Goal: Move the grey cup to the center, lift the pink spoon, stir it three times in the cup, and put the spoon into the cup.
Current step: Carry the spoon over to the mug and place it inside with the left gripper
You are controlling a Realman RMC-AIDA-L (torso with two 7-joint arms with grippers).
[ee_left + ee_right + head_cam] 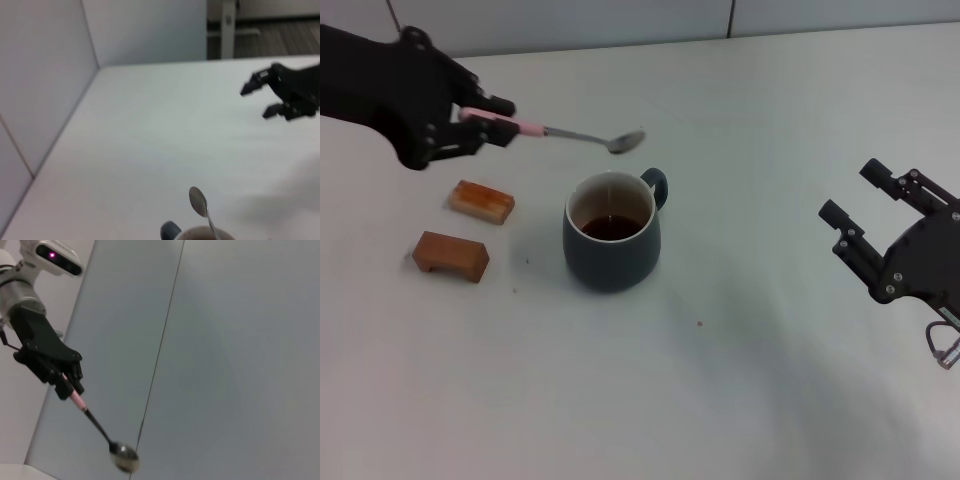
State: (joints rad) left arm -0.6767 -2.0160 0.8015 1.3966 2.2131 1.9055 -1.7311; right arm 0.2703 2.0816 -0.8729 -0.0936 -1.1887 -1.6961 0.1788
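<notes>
Grey cup (611,244) sits upright mid-table, dark liquid inside, handle facing away from the robot. Left gripper (490,125) pinches the pink spoon (570,134) by its pink handle, held in the air slanting down toward its bowl; silver bowl points toward the robot's right, above and just behind the cup rim, clear of it. Right gripper (853,208) hangs off to the right, fingers spread, holding nothing. Two wooden blocks (451,254) lie left of the cup, apart from it.
</notes>
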